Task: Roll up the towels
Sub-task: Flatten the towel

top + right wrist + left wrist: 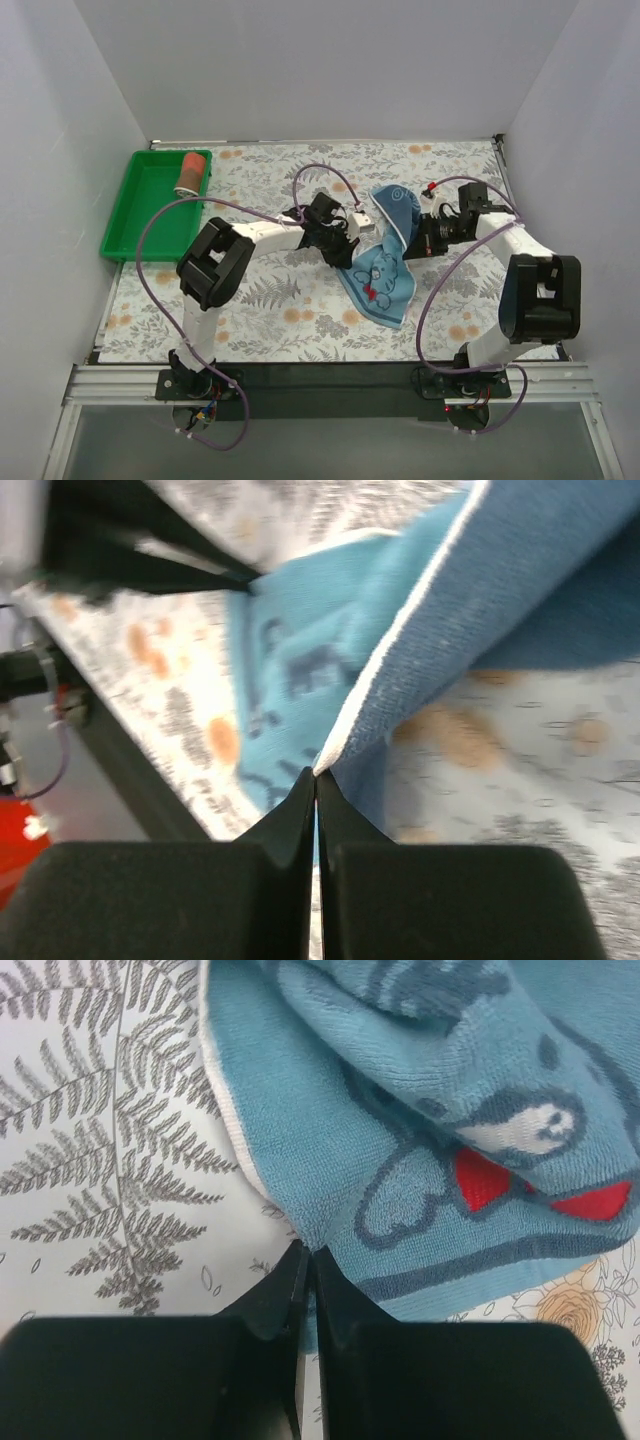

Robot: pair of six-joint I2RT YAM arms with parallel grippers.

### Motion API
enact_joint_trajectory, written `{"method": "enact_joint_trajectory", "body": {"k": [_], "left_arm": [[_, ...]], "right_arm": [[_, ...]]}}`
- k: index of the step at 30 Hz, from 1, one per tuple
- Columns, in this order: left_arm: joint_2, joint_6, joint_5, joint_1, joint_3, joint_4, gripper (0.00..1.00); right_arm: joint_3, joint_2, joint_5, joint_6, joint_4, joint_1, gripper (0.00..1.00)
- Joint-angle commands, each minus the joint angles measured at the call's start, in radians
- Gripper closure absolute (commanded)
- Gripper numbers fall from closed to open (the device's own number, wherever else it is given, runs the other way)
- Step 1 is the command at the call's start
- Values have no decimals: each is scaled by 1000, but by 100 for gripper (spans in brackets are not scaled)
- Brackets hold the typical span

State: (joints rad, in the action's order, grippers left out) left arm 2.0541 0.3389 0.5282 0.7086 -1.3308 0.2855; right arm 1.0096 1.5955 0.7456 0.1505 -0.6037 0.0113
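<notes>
The light blue towel [385,262] with dark cartoon print lies crumpled at the middle of the table, its far part lifted between both arms. My left gripper [347,237] is shut on its left edge; in the left wrist view the fingertips [309,1260] pinch the blue cloth [420,1130]. My right gripper [408,238] is shut on the towel's white-trimmed right edge [400,650], pinched at the fingertips [315,777]. The rust-red towel [190,172] sits as a short roll in the green tray [135,215] at the far left.
The table has a floral fern-print cover [280,300]. White walls enclose the left, back and right sides. Purple cables loop over both arms. The left arm [130,550] shows in the right wrist view, close to the towel.
</notes>
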Motion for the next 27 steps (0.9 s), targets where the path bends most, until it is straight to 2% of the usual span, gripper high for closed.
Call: {"method": "enact_joint_trajectory", "body": {"k": [1,4,9,12,13,15,17,18,19,21,23,25,27], "left_arm": [[-3,-31,-27,-76,38,119,100],[-47,-64,-10,-168,41,115,100],[-49,-234,-109,-264,-44,221,100],[-31,-288,-174,-300,-108,280,100],[-13,-311,-189,-313,-122,293,100],[6,-333,-198,-357,-175,352,99],[9,-359,-145,-415,-199,380,82],[3,-363,-119,-434,-208,392,58],[-27,-391,-90,-452,-205,397,49],[-76,-422,-7,-485,-191,402,43],[-173,-484,33,-482,-139,399,41],[-267,-515,82,-475,-73,399,40],[-339,-563,73,-456,-29,412,40]], "right_arm": [[-45,-81,223,-64,7,-1,99],[-63,-91,250,-144,82,22,99],[-37,-4,230,-218,183,194,99],[21,67,233,-175,141,312,82],[70,78,227,-126,116,328,70],[112,95,222,-79,36,334,59],[150,89,192,-28,-16,306,57],[153,63,183,-23,-18,290,56],[153,48,170,-17,-16,248,50],[185,12,131,-3,-10,202,46],[278,15,11,4,7,155,44],[370,59,-148,12,9,142,49],[507,127,-248,-2,13,141,53]]}}
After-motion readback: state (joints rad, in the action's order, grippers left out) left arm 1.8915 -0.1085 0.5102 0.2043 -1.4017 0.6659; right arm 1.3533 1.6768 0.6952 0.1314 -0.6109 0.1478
